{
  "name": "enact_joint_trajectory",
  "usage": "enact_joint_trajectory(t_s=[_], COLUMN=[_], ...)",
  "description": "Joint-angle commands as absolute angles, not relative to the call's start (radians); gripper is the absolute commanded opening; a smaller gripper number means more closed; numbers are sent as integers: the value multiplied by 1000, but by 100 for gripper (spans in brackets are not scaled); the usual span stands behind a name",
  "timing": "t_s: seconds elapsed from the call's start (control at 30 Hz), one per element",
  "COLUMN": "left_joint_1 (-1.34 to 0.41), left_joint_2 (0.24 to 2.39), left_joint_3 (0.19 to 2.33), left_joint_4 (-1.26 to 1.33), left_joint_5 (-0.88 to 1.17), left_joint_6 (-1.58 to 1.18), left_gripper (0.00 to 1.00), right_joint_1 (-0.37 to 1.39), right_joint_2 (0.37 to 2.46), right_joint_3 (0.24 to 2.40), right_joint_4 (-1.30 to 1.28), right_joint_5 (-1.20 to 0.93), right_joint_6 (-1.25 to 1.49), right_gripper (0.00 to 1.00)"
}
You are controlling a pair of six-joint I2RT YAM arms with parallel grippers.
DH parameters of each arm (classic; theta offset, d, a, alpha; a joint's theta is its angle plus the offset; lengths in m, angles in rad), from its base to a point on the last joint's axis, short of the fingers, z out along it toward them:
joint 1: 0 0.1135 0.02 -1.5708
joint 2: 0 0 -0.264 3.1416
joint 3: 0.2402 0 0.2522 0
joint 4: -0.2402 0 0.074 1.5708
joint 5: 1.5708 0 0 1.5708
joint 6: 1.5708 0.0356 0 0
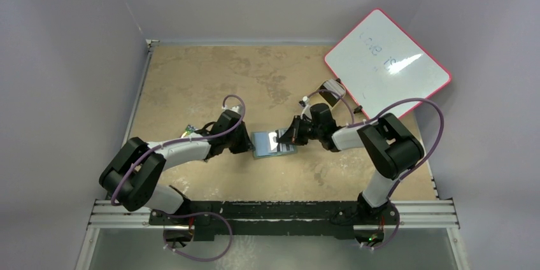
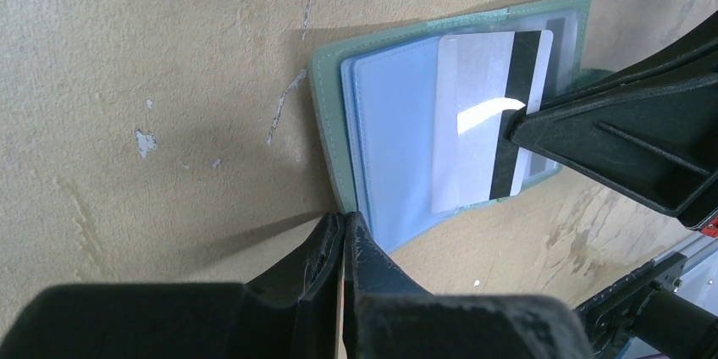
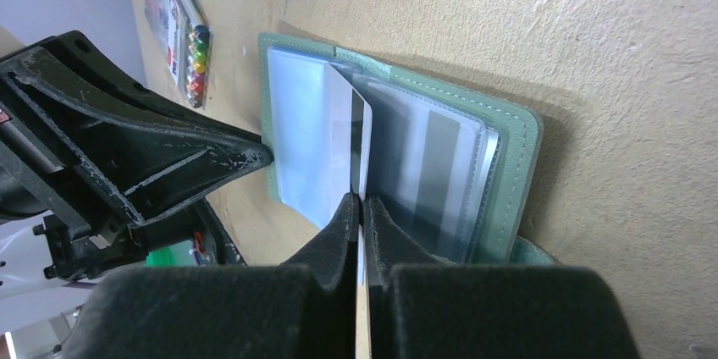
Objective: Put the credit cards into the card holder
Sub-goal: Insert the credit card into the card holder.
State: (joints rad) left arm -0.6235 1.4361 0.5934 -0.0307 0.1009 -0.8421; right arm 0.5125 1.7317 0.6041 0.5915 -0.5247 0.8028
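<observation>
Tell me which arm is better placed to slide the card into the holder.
Right: the right pincer grips the striped card over the open card holder; the left pincer sits shut at its edge.

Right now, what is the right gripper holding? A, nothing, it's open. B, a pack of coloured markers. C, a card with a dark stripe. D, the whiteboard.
C: the right gripper is shut on a pale card with a dark stripe along one side, held over the clear sleeves of the open green wallet.
</observation>
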Motion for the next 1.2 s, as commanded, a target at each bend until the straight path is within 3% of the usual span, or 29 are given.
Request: enact_joint_trajectory(t_s=[0.0, 0.73, 0.87, 0.97, 1.17], left_joint_1=[-618, -617, -617, -618, -618], left_joint_2=[1433, 1435, 1438, 1435, 1432], left_joint_3=[595, 612, 618, 620, 624], left_joint_4=[22, 6, 11, 7, 1], left_joint_5=[112, 101, 109, 109, 112], left_joint_6=[-828, -814, -819, -819, -817], left_gripper=[0, 0, 0, 0, 0], right_joint_1=[523, 550, 582, 581, 582], right_joint_2=[1724, 1783, 1787, 1755, 1713], right_joint_3=[637, 772, 802, 798, 803], right_joint_4=[503, 280, 262, 229, 198], right_joint_5=[-506, -503, -479, -437, -382], right_joint_6=[759, 626, 632, 632, 629], right_gripper=[0, 0, 19, 26, 32])
